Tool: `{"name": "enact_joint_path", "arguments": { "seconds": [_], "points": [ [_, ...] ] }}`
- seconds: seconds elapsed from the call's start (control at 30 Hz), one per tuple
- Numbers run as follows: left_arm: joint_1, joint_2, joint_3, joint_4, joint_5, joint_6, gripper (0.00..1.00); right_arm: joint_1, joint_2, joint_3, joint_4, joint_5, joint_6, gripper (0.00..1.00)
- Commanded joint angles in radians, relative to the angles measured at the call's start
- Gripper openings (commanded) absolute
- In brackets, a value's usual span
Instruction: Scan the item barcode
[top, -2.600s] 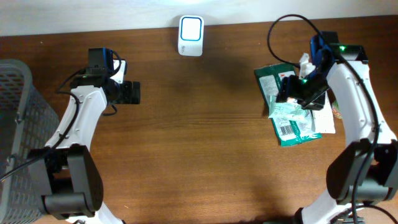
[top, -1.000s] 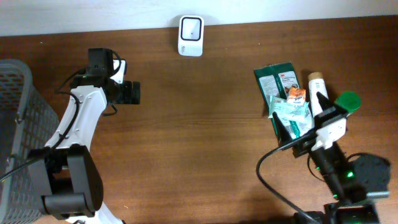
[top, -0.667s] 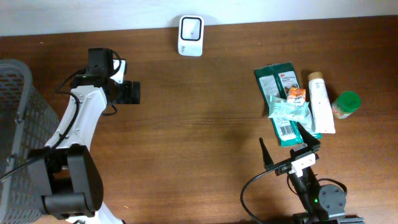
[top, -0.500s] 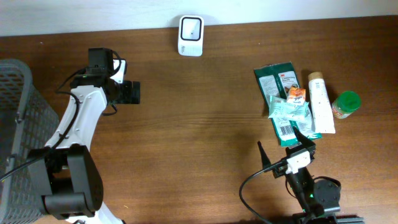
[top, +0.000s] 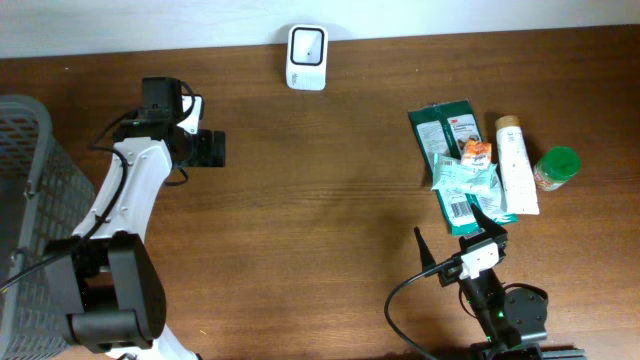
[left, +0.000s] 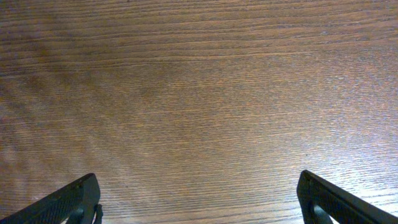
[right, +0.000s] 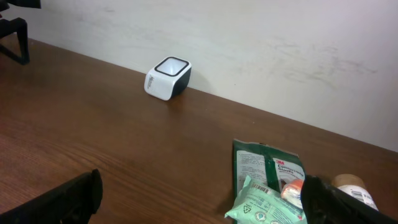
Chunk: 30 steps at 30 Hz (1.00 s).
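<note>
Overhead straight down — left wrist close on table (left: 199, 93), right low toward scanner (right: 168, 78).

tabletop (top: 320, 200): dark brown wood with the grain running left to right; it fills the left wrist view with bare, finely lined boards and reaches back to the wall in the right wrist view.
basket (top: 22, 160): grey mesh with a rounded rim, at the far left of the overhead view and cut off by the frame edge; whether it stands on the wood or beside it cannot be told.
wall (right: 261, 37): off-white with faint scuff marks, meeting the far edge of the wood.
</note>
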Motion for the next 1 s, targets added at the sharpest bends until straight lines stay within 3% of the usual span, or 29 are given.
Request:
{"name": "enact_joint_path", "arguments": {
  "seconds": [0.0,0.13,0.4,0.47,0.6,0.67,0.87,0.97],
  "points": [
    [0.003,-0.016,0.013,-0.001,-0.006,0.01,0.99,0.008,-0.011,-0.005,-0.006,0.008,0.004,0.98],
    [-0.002,-0.069,0.012,-0.002,-0.003,0.01,0.99,0.008,-0.011,-0.005,-0.005,0.008,0.004,0.98],
    [-0.026,-0.489,-0.061,0.007,-0.007,0.017,0.99,0.008,-0.011,-0.005,-0.006,0.008,0.004,0.98],
    [-0.026,-0.607,-0.175,0.108,-0.006,0.017,0.99,0.008,-0.011,-0.005,-0.006,0.008,0.004,0.98],
    [-0.027,-0.939,-0.661,0.71,0.054,0.016,0.99,0.008,-0.011,-0.005,-0.006,0.008,0.004,0.98],
    [-0.026,-1.133,-0.89,0.877,0.047,0.019,0.99,0.008,-0.011,-0.005,-0.006,0.008,0.004,0.98],
    [-0.026,-1.595,-1.253,0.882,-0.029,0.063,0.99,0.008,-0.011,-0.005,-0.006,0.008,0.004,0.98],
    [-0.026,-1.77,-1.359,0.795,-0.026,0.101,0.99,0.008,-0.011,-0.005,-0.006,0.008,0.004,0.98]
  ]
}}
